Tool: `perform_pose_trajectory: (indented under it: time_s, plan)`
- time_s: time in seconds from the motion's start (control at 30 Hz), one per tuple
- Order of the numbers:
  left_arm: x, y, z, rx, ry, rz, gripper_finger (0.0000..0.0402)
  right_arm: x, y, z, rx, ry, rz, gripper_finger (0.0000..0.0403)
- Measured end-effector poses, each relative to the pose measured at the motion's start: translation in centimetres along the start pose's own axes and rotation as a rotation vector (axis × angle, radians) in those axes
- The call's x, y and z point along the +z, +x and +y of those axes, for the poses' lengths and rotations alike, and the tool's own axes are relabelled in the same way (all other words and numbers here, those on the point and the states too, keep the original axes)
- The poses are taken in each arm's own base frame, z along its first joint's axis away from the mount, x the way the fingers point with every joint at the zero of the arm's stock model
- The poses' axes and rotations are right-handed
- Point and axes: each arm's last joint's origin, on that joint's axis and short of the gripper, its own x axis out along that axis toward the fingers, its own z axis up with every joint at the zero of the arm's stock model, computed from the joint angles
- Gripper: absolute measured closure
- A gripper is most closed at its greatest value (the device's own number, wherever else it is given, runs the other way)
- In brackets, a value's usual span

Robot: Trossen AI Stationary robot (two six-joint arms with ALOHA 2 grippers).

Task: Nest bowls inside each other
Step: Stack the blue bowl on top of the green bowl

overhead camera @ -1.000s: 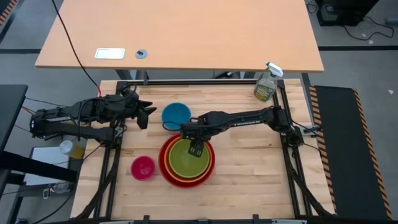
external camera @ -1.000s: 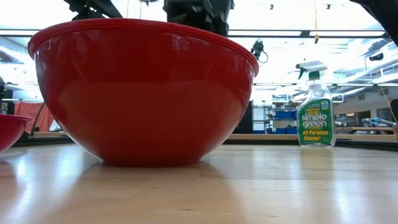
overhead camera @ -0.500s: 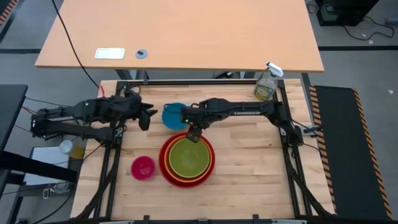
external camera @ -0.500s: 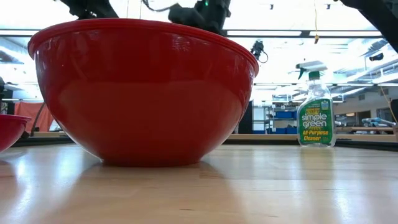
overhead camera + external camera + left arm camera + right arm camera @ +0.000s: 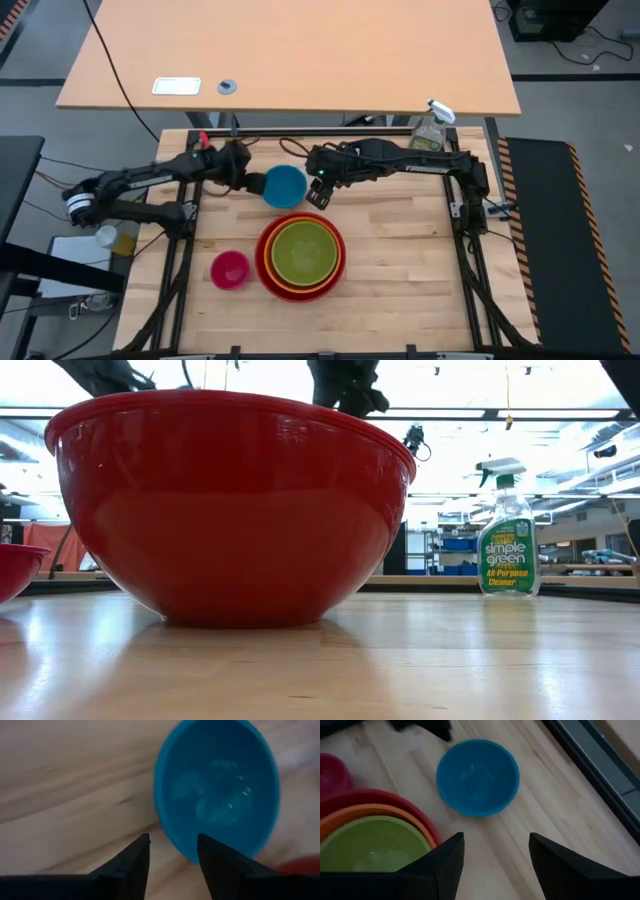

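The red bowl (image 5: pixel 300 256) sits on the table with the orange bowl (image 5: pixel 268 240) and the lime green bowl (image 5: pixel 303 252) nested inside it. The pink bowl (image 5: pixel 230 270) stands alone to its left. The blue bowl (image 5: pixel 286 186) sits upright behind them. My left gripper (image 5: pixel 172 842) is open and hangs low at the blue bowl's left rim (image 5: pixel 172 835), slanting down; I cannot tell whether it touches the rim. My right gripper (image 5: pixel 495 845) is open and empty above the wood just right of the blue bowl (image 5: pixel 477 776).
A clear spray bottle (image 5: pixel 428 135) stands at the table's far right corner, also in the low view (image 5: pixel 508 540). Black frame rails (image 5: pixel 330 131) run along the table's far edge and sides. Bare wood lies at the right and near parts of the table.
My right gripper has risen out of the green bowl and gone toward the table's far edge, ending beside the blue bowl. My left gripper has swung down and tipped toward the blue bowl's left rim. The bowls have kept their places.
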Motion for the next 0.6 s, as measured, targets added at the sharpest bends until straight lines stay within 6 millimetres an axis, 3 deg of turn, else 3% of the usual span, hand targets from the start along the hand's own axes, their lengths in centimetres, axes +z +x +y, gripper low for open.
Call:
perform_pose_trajectory:
  time_s: [0.23, 0.6]
  plan:
    - [1.7, 2.6, 0.1, -0.043, -0.039, 0.010, 0.0234, -0.6, -0.6, 1.2, 0.012, -0.036, -0.007, 0.0174]
    - [1.6, 4.8, -0.2, -0.019, -0.068, 0.057, 0.0235, -0.9, -0.8, 2.0, 0.013, -0.073, -0.018, 0.0174]
